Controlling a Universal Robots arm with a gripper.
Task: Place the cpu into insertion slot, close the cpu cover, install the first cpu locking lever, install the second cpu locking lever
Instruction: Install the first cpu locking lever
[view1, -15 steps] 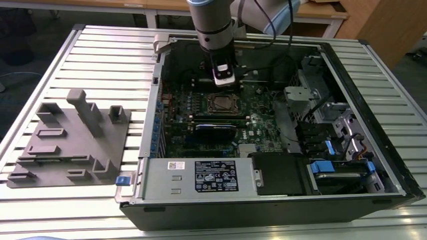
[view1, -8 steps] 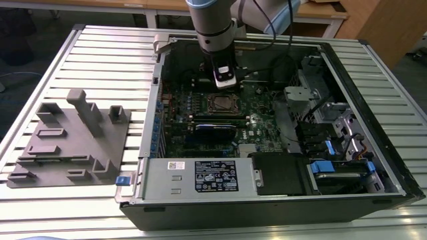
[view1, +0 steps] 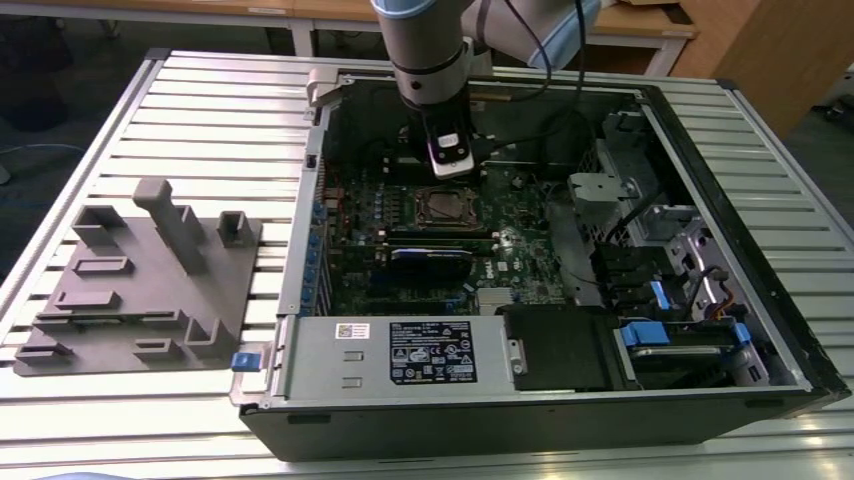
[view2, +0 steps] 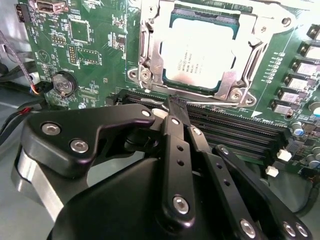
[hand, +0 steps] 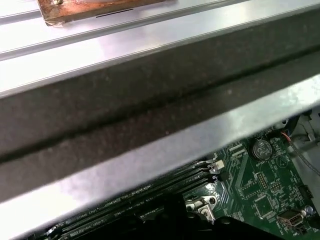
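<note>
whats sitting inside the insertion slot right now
In the second wrist view the cpu lies in the insertion slot, its grey top showing through the cut-out of the cpu cover framing it. The socket's contacts beneath the chip are covered.

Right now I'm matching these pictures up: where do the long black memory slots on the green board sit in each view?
Exterior view: long black memory slots on the camera side of the metal-rimmed square socket.
Second wrist view: alongside the silver-grey square cpu.
First wrist view: beside the grey metal case rim.
Shared landmark: the green motherboard; both wrist views also show its round coin battery.
</note>
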